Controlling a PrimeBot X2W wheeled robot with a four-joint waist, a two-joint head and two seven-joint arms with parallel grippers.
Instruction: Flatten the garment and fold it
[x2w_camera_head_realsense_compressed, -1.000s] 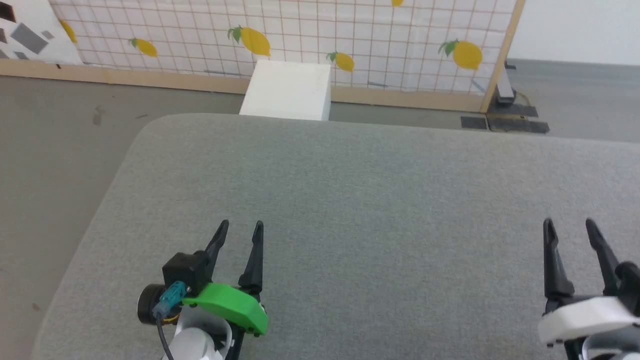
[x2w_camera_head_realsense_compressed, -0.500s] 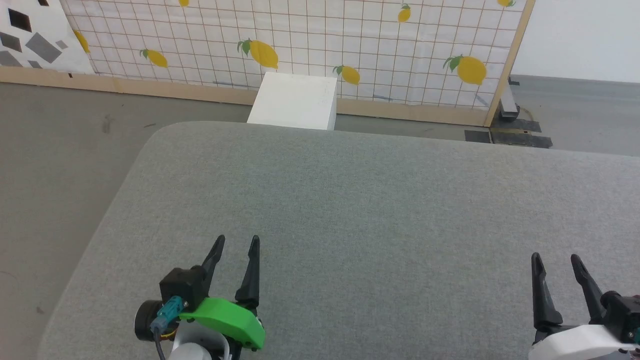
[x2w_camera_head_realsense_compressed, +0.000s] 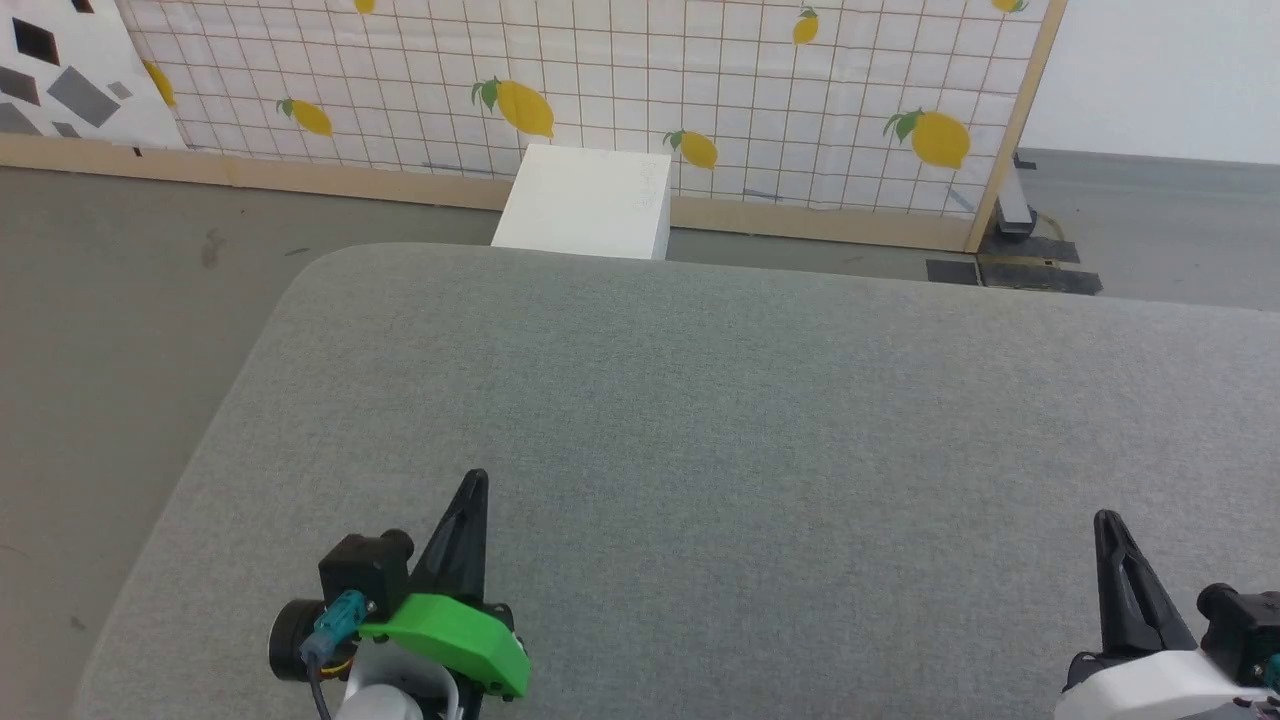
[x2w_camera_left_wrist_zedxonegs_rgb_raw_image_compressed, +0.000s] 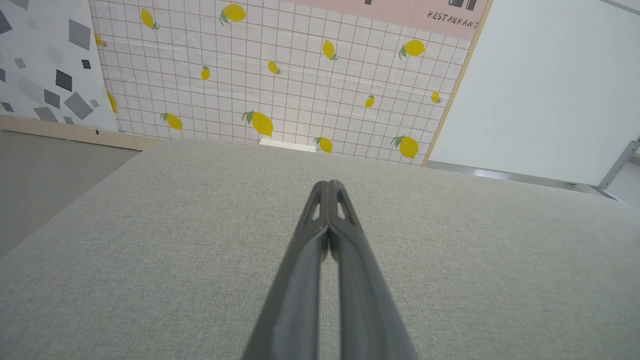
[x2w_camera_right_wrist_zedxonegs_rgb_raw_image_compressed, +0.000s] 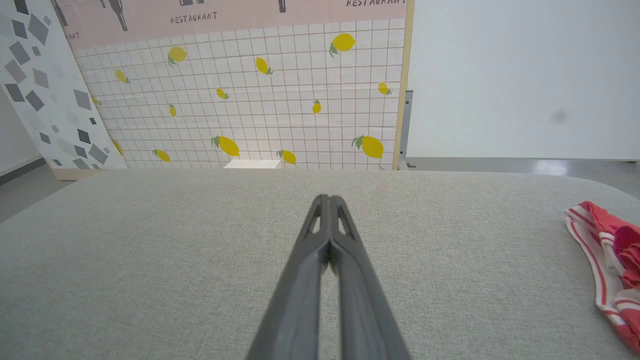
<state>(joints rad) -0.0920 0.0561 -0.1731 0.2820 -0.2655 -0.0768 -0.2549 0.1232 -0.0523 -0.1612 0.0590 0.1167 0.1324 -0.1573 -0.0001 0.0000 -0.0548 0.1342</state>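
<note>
Black and tapered, the two long fingers of the left gripper (x2w_camera_head_realsense_compressed: 474, 484) lay pressed together at about 7 o'clock in the head view, holding nothing. At 5 o'clock the right gripper (x2w_camera_head_realsense_compressed: 1107, 526) matched it, with its fingers closed to a single point and empty. Both were held over the near part of the grey, cloth-covered padded surface (x2w_camera_head_realsense_compressed: 720, 400), which spread ahead of them toward 12 o'clock.

The crumpled red jersey-style garment with white striped trim (x2w_camera_right_wrist_zedxonegs_rgb_raw_image_compressed: 607, 265) lay on that surface at roughly 4 o'clock in the right wrist view, well apart from both grippers. Part of it ran out of frame, so how it lay could not be read.

Past the far rim, at 12 o'clock, a white rectangular box (x2w_camera_head_realsense_compressed: 585, 205) stood on the grey floor (x2w_camera_head_realsense_compressed: 120, 300). Behind it rose a gridded panel printed with yellow lemons (x2w_camera_head_realsense_compressed: 620, 90).

Nothing looked flattened yet, and the step in hand appeared to be fetching the garment. Doing it well would likely mean turning toward 3 o'clock to bring the cloth fully into sight and spreading the jaws before descending. The grip would best take one outer edge, a hem or shoulder, rather than the bunched middle. The garment could then be drawn to the centre, where both arms could spread it.
</note>
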